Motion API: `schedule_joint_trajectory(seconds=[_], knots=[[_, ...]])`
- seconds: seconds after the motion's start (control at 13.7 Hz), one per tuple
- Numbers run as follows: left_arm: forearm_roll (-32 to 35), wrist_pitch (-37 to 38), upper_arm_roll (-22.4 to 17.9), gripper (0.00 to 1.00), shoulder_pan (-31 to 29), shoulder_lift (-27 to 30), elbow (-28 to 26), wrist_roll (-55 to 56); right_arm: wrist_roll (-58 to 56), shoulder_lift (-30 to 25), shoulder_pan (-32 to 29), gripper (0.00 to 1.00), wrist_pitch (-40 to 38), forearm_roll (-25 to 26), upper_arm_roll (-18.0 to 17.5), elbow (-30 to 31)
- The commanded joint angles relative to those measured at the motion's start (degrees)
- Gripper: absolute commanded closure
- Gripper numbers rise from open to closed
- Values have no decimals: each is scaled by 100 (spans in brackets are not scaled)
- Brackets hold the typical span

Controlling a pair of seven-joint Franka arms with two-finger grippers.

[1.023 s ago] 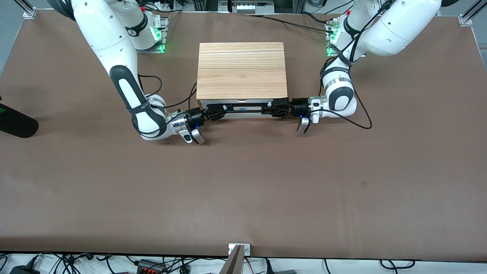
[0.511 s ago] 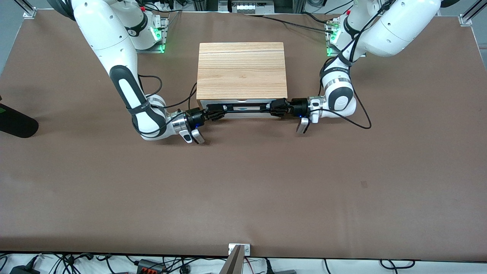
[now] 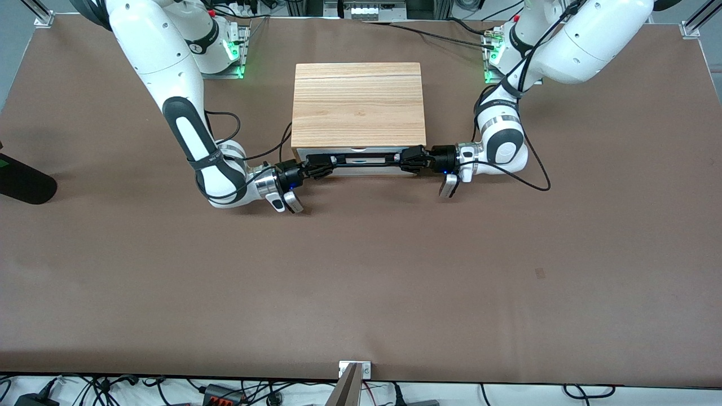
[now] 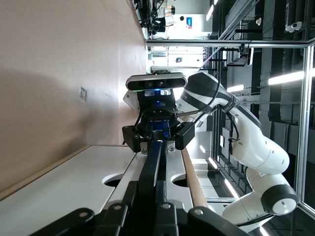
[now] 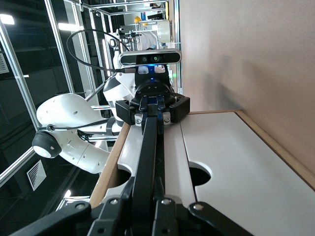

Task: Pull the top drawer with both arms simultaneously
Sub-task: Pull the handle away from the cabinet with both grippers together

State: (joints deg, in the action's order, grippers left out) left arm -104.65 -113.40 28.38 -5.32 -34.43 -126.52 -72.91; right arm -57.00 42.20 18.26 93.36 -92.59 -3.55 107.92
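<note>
The top drawer point(image 3: 372, 153) has a white front and a long black bar handle point(image 3: 366, 160). It sits close under the cabinet's wooden top point(image 3: 359, 101), and none of its inside shows. My left gripper point(image 3: 407, 160) is shut on the handle's end toward the left arm. My right gripper point(image 3: 327, 162) is shut on the end toward the right arm. In the left wrist view the handle point(image 4: 155, 162) runs out from my left gripper point(image 4: 145, 187) to the right gripper. In the right wrist view the handle point(image 5: 150, 147) runs out from my right gripper point(image 5: 143, 189). The plain white panel point(image 5: 246, 182) lies below the drawer.
Brown table paper point(image 3: 361, 270) stretches wide in front of the cabinet. A black object point(image 3: 22, 183) lies at the table edge at the right arm's end. A cable point(image 3: 536, 177) loops on the table by the left wrist. A metal bracket point(image 3: 354, 369) stands at the near edge.
The left gripper has shifted very slightly at its end of the handle. The drawer front and the right arm show no clear movement.
</note>
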Motion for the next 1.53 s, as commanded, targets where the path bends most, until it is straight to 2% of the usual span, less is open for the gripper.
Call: schedule_joint_trajectory(seconds=[0.0, 0.66, 0.95, 1.24, 1.46], knots=[[103, -94, -34, 99, -22, -151, 180, -100, 250, 103, -16, 100, -72, -84, 3, -357], [164, -147, -491, 99, 137, -696, 1120, -21, 470, 956, -112, 100, -63, -75, 47, -1535], [1191, -340, -790, 99, 119, -688, 1454, 31, 778, 1211, -165, 100, 7, -66, 74, -2071], [1263, -577, -808, 99, 119, -775, 1692, 49, 787, 1624, -270, 100, 7, -57, 74, -2652], [1263, -587, -799, 99, 154, -1013, 1877, 215, 778, 1651, -271, 100, 7, -40, 74, -2653]])
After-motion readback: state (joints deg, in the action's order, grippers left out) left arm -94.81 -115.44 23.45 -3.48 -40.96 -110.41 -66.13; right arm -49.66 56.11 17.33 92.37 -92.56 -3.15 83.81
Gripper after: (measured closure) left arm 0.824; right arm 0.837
